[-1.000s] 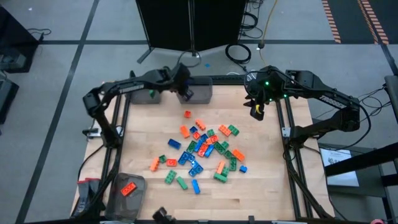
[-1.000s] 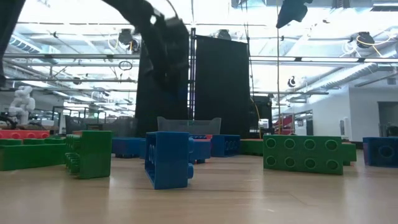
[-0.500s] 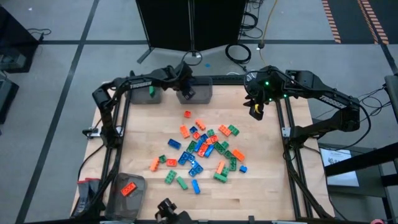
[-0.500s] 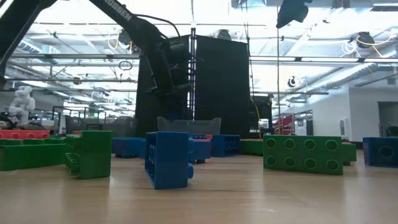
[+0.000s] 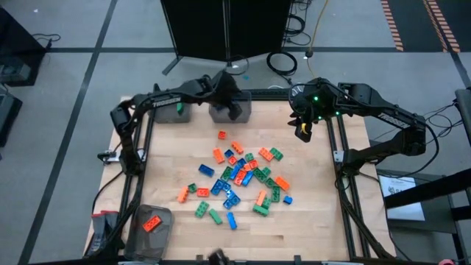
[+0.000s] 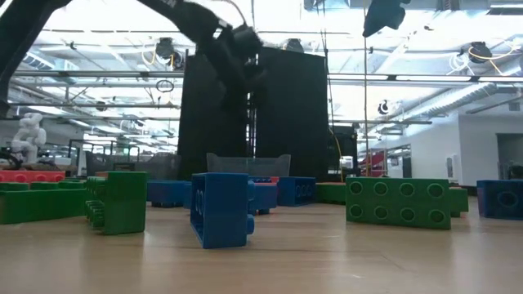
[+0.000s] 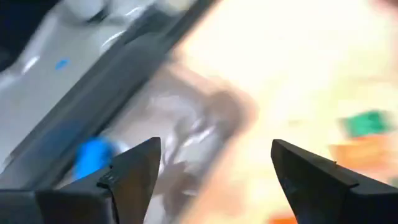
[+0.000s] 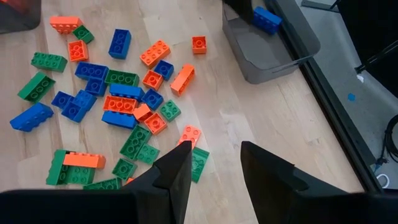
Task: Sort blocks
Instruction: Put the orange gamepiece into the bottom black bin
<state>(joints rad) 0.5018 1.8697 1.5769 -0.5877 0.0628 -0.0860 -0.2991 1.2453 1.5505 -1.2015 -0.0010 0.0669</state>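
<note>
Left claw [image 5: 230, 103] over far-edge middle bin [image 8: 273, 59], fingers apart, nothing between them; blue block [image 8: 266, 18] lies inside bin. Judged step: release done, next pick due. Right claw [image 5: 304, 131] parked high near far right corner, jaws apart, empty. Remaining blocks [image 5: 239, 177] scattered mid-tabletop [image 5: 324, 213], many touching. Advice: lift clear of bin wall first, choose isolated blue block at pile edge, approach vertical.
</note>
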